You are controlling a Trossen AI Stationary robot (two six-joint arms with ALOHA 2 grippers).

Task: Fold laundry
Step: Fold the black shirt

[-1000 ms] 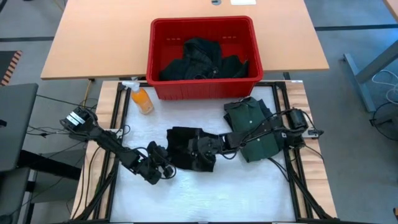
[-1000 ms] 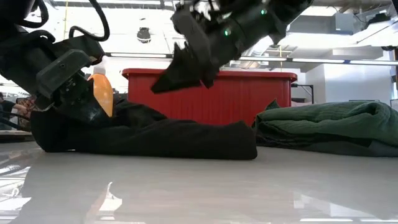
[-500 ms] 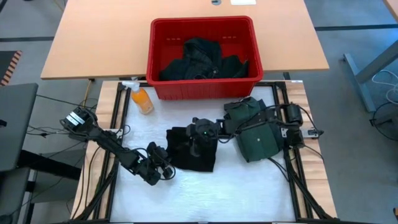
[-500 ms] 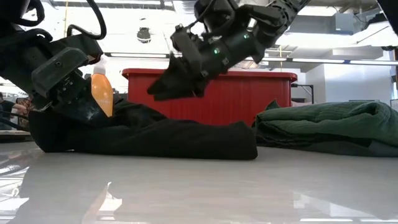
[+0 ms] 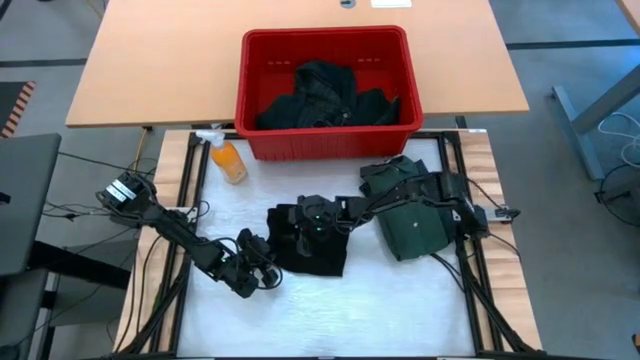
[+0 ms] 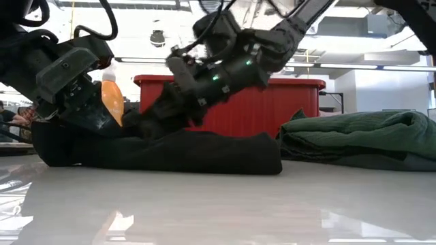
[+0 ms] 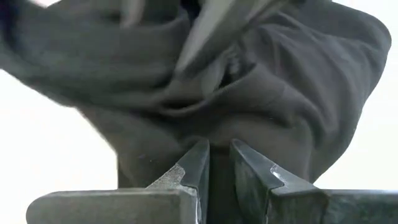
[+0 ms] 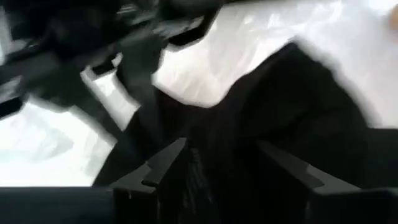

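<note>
right gripper is sitting over the black garment at the centre of the white tabletop, jaws spread apart with the cloth lying between and under them, nothing pinched that i can see; in the low view that gripper is pointing down into the top of the black garment

left gripper is resting at about 8 o'clock of the black piece, touching its edge, jaws nearly together with a fold of the dark cloth right at their tips; whether they are actually pinching it i cannot tell

the green shirt is lying folded at 3 o'clock of the black one, close beside it, with the right arm crossing over it

more dark laundry is sitting heaped in the red basket at 12 o'clock, and an orange spray bottle is standing at 10 o'clock
</note>
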